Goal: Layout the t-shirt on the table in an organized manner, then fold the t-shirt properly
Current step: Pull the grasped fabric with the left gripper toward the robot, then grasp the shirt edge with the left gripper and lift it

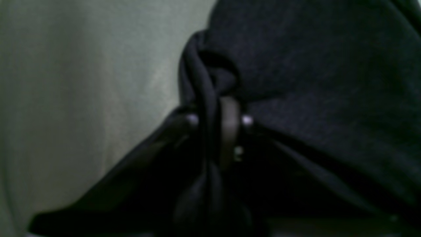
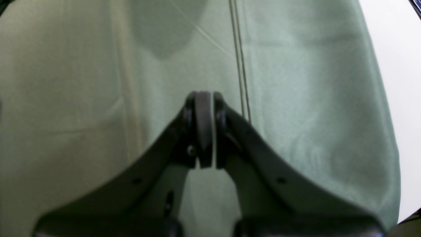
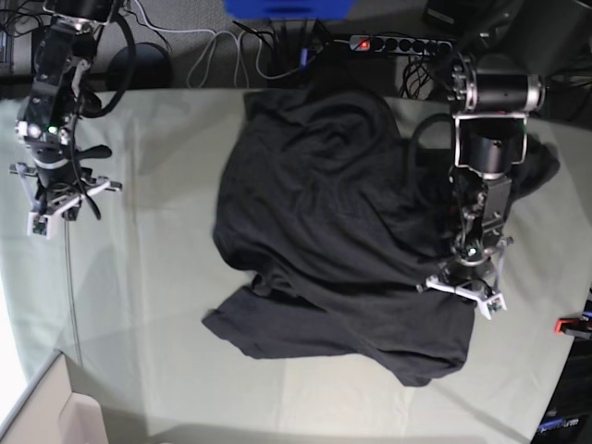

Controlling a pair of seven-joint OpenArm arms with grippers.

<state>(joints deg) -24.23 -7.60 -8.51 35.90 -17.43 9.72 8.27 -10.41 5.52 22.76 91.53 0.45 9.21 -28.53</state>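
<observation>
The t-shirt (image 3: pixel 342 250) is heaped limp across the table (image 3: pixel 166 305), centre to 3 o'clock. A soft fold is pinched by the left gripper (image 1: pixel 217 115); the right gripper (image 2: pixel 204 108) is closed, empty. Hems are judged best gripped.

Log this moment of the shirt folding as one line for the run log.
phase: layout | left gripper: shut on t-shirt fold | right gripper: shut, empty, over bare table | t-shirt: crumpled, not folded
</observation>
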